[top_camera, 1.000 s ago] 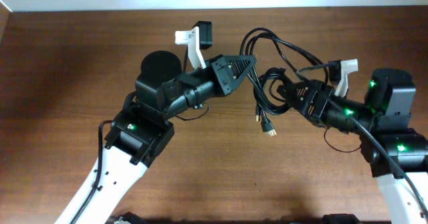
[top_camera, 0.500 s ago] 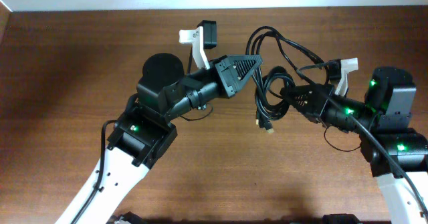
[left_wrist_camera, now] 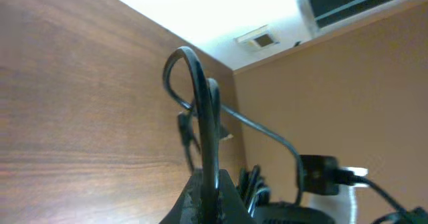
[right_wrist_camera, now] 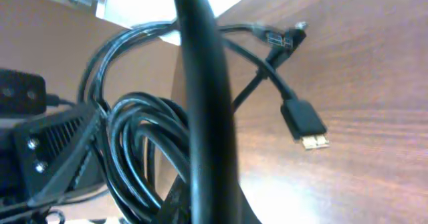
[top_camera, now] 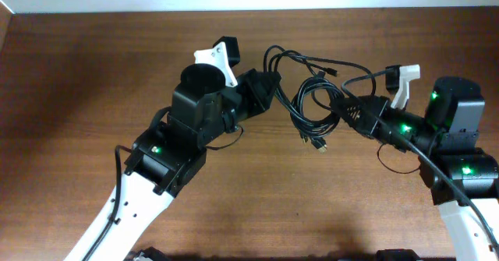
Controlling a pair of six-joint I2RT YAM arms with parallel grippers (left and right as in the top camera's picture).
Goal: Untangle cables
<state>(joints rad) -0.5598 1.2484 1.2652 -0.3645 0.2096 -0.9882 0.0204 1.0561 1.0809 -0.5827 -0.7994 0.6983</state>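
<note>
The cables [top_camera: 309, 105] hang as a black tangle of loops above the table, stretched between my two grippers. Gold-tipped plug ends [top_camera: 318, 145] dangle below it, and another plug [top_camera: 334, 72] points right at the top. My left gripper [top_camera: 273, 87] is shut on a strand at the tangle's left side. In the left wrist view that cable [left_wrist_camera: 200, 97] rises in a narrow loop from the shut left gripper [left_wrist_camera: 211, 187]. My right gripper [top_camera: 343, 107] is shut on a strand at the right side. In the right wrist view this strand [right_wrist_camera: 204, 110] runs up from the right gripper [right_wrist_camera: 208, 207], beside coiled loops [right_wrist_camera: 137, 140] and a flat plug [right_wrist_camera: 307, 136].
The brown wooden table [top_camera: 78, 97] ends at its far edge [top_camera: 117, 12] against a white wall. White camera mounts stand on the left wrist [top_camera: 214, 58] and the right wrist [top_camera: 404, 82]. The right arm's own thicker wire [top_camera: 366, 78] arcs over its gripper.
The right gripper has closed on a strand of the tangle. The left gripper has twisted and drawn back to the left with its strand, spreading the loops and lowering its end of the tangle.
</note>
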